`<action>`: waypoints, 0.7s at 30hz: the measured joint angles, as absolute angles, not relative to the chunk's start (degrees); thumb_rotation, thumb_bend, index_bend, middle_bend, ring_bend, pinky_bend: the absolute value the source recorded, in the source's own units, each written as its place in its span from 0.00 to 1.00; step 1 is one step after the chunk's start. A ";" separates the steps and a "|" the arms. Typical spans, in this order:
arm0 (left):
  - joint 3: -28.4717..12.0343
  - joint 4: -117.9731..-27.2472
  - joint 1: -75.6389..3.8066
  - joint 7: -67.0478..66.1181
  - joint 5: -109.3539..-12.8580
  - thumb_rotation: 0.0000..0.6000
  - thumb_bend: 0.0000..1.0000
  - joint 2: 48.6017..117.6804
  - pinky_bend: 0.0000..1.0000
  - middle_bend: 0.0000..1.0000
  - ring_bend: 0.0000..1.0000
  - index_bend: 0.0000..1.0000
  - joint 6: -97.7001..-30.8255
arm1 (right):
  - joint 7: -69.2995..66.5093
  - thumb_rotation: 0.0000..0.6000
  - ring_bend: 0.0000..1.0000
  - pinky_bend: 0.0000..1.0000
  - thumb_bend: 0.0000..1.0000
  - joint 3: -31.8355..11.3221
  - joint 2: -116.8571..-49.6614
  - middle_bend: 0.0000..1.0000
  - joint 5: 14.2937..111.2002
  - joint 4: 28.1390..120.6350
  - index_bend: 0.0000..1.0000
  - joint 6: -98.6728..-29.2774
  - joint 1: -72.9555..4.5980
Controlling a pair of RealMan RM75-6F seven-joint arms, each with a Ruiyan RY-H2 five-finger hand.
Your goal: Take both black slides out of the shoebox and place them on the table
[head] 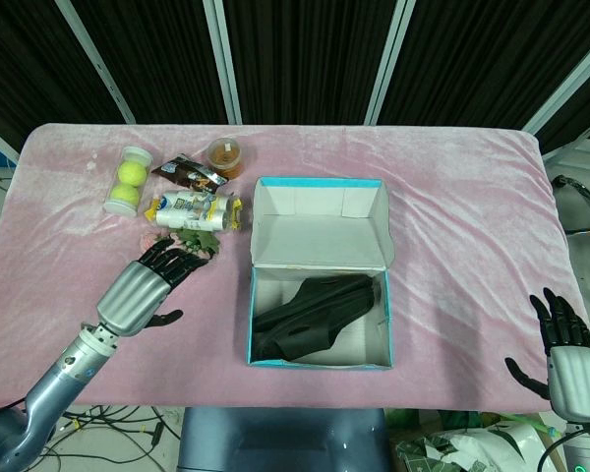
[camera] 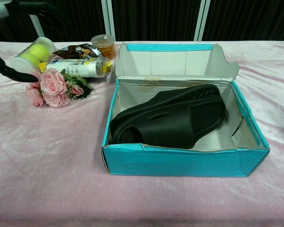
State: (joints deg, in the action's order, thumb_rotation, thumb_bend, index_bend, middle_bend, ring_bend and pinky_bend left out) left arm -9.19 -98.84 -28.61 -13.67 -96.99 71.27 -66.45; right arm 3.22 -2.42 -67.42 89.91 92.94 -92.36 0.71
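Observation:
An open turquoise shoebox (head: 320, 362) (camera: 180, 161) stands at the table's middle front, lid flipped up at the back. Both black slides (head: 315, 313) (camera: 173, 120) lie stacked inside it, leaning toward the left wall. My left hand (head: 147, 285) hovers left of the box with fingers spread, holding nothing, over the pink flowers. My right hand (head: 562, 344) is at the table's front right corner, fingers apart and empty, well clear of the box. The chest view shows only part of the left hand at its left edge.
Left of the box lie pink flowers (camera: 52, 87), a white bottle (head: 192, 211) (camera: 80, 68), a clear tube of tennis balls (head: 126, 182) (camera: 31, 54), a brown snack packet (head: 187, 172) and a clear-lidded jar (head: 225, 155) (camera: 103, 46) with orange contents. A pink cloth (head: 472, 226) covers the table.

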 measured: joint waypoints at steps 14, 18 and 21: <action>-11.84 -91.51 -38.51 -32.21 -97.06 1.00 0.01 80.70 0.12 0.16 0.09 0.18 -60.45 | 2.16 1.00 0.00 0.16 0.11 -2.01 -66.93 0.00 90.56 92.73 0.00 -94.69 2.41; -11.90 -85.54 -43.45 -34.02 -99.71 1.00 0.01 85.27 0.10 0.12 0.05 0.16 -58.59 | 1.62 1.00 0.00 0.16 0.11 -1.85 -66.86 0.00 90.26 92.40 0.00 -95.44 3.28; -11.59 -81.54 -46.25 -33.65 -102.06 1.00 0.01 88.18 0.10 0.11 0.03 0.14 -58.42 | 1.33 1.00 0.00 0.16 0.11 -1.86 -66.70 0.00 89.91 92.26 0.00 -95.69 3.69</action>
State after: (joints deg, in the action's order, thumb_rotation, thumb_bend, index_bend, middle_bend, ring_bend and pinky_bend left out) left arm -11.59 -81.54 -46.25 -33.65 -102.06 88.18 -58.42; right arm 1.33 -1.86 -66.70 89.91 92.26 -95.69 3.69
